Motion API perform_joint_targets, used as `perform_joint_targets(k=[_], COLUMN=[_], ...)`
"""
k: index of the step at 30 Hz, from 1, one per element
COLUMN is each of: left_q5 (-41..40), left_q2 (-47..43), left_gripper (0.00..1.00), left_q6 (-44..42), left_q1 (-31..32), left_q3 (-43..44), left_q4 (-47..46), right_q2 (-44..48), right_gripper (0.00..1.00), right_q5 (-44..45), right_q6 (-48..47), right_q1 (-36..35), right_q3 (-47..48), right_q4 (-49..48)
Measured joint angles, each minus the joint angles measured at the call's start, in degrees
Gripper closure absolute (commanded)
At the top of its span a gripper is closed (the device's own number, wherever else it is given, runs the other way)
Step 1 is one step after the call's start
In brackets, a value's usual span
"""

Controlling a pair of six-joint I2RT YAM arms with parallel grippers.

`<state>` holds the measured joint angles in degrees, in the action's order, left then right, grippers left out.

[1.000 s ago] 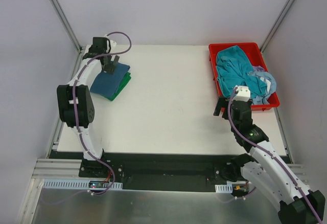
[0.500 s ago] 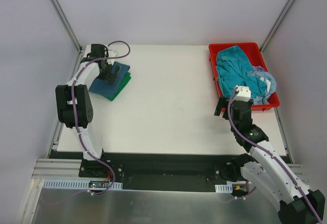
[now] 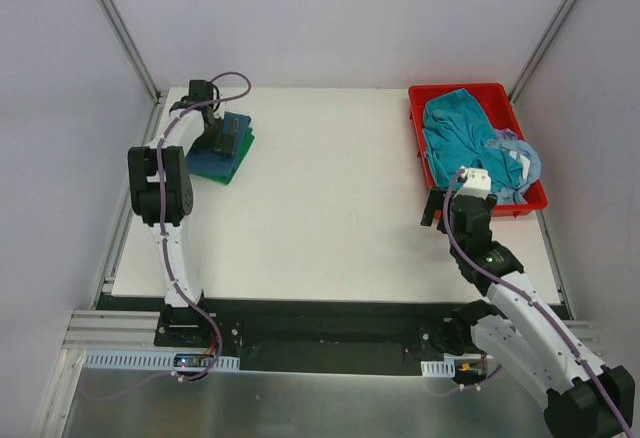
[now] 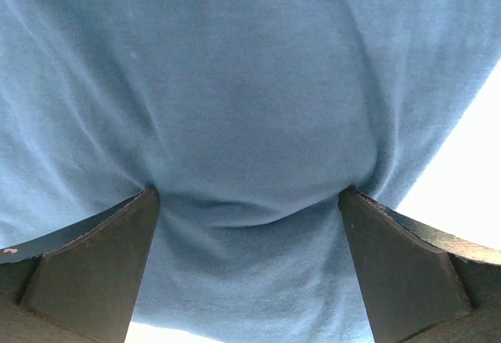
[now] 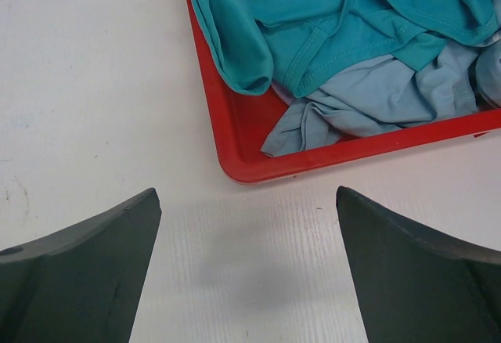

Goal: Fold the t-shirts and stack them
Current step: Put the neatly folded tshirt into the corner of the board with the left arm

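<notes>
A folded blue t-shirt (image 3: pixel 212 154) lies on a folded green t-shirt (image 3: pixel 238 161) at the table's far left. My left gripper (image 3: pixel 222 136) is open, and its fingertips press down into the blue shirt (image 4: pixel 250 84), which fills the left wrist view; the cloth dimples at each fingertip (image 4: pixel 145 202). A teal t-shirt (image 3: pixel 455 128) and a pale blue t-shirt (image 3: pixel 520 168) lie crumpled in the red tray (image 3: pixel 500 93). My right gripper (image 3: pixel 445 213) is open and empty above the bare table, just in front of the tray's near left corner (image 5: pixel 235 163).
The white table (image 3: pixel 330 198) lies between the stack and the tray. Grey walls and metal posts close in the left, right and back. The teal shirt (image 5: pixel 313 14) hangs over the tray's left rim; the pale blue one (image 5: pixel 368 100) sits behind the near rim.
My left arm has swung in and its gripper has come down onto the folded stack, which now looks turned and narrower. The right arm has not moved.
</notes>
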<state>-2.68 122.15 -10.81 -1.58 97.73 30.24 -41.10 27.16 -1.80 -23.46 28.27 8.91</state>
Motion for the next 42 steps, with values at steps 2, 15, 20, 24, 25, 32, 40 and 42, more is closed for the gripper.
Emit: perform_joint_targets(k=[2, 15, 20, 24, 25, 32, 40, 42], left_q5=[-1.03, -2.08, -0.76, 2.29, 4.42, 15.28, 17.35, 16.7], left_q2=[2.25, 10.03, 7.41, -5.6, -10.95, -56.13, -71.63, -74.44], left_gripper=[0.01, 0.01, 0.01, 0.01, 0.01, 0.01, 0.01, 0.01], left_q6=[1.81, 3.96, 4.7, 10.12, 11.74, 24.28, 32.61, 33.22], left_q1=[0.02, 0.0, 0.15, 0.63, 0.76, 8.13, 9.38, 9.38], left_q3=[3.39, 16.94, 17.55, 11.17, 8.13, -26.93, -61.13, -65.2], left_q4=[0.11, 0.09, 0.7, 0.94, 0.11, -18.18, -24.79, -23.41], right_q2=[-0.09, -2.29, -2.67, -2.67, -2.67, -0.22, 6.51, 7.23], right_gripper=[0.04, 0.04, 0.04, 0.04, 0.04, 0.04, 0.04, 0.04], right_q5=[0.39, 2.1, 1.88, 0.52, 0.48, -2.38, -6.69, -7.32], right_q6=[0.0, -0.17, -0.15, 0.72, 1.29, 4.61, 6.14, 6.12], right_q1=[0.02, 0.22, 0.35, 0.42, 0.44, 0.48, 0.5, 0.5], right_q3=[0.0, 0.0, 0.15, 0.7, 0.74, 0.7, -2.86, -4.28], right_q4=[0.0, 0.0, 0.35, 0.79, 0.79, 1.79, -0.11, -0.2])
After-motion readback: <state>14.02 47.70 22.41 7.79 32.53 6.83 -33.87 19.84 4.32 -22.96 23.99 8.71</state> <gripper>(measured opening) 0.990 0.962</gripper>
